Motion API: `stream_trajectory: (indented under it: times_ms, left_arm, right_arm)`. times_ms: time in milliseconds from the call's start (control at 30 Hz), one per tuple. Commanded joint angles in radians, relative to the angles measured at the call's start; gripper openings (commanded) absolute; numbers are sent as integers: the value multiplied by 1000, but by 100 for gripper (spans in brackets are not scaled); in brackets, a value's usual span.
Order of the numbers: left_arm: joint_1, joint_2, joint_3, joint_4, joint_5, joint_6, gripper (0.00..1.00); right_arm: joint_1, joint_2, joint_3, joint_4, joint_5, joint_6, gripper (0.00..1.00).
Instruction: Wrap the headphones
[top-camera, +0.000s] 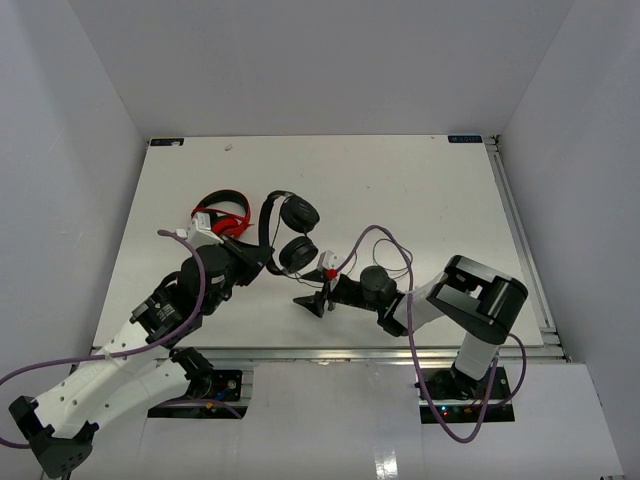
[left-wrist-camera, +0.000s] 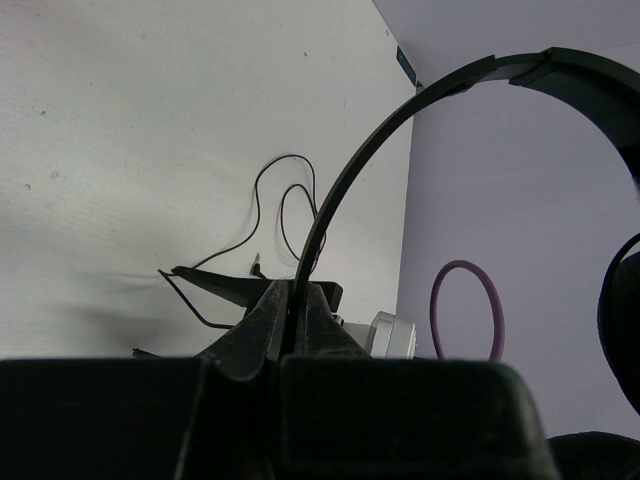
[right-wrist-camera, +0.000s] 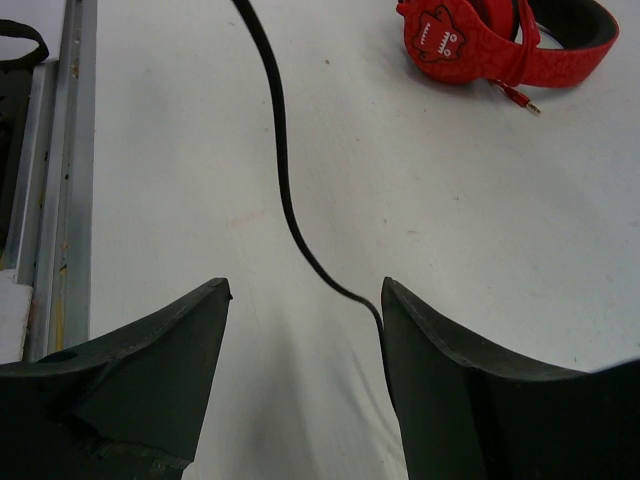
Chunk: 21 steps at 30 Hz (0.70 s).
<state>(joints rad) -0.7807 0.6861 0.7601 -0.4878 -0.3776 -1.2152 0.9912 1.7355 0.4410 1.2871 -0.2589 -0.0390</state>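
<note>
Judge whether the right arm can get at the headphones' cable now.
Probably yes: the right gripper stands open, and the cable hangs in the air between its fingers, with nothing in the way.

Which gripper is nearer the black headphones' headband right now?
Left. The left gripper is shut on the headband itself. The right gripper hangs open, clear of the headband and just past the earcups, straddling the loose cable.

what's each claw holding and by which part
The left claw is shut on the thin headband of the black headphones. The right claw is open, holding nothing; the cable hangs loose between its fingers.
</note>
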Motion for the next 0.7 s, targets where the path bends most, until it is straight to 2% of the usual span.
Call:
stream_trajectory:
  times_ms: [0,467,667]
  left_arm:
    - [3,-15,17,25,30,-24,0]
    - [3,-6,-1,48,57,-33,0]
    - [4,8,-8,64,72,-30,0]
  right_arm:
    - [-5,29,47,579,-35,-15,69]
    - [-8,42,96,533,-72,-78,65]
    - [-23,29,115,491,-64,-85,39]
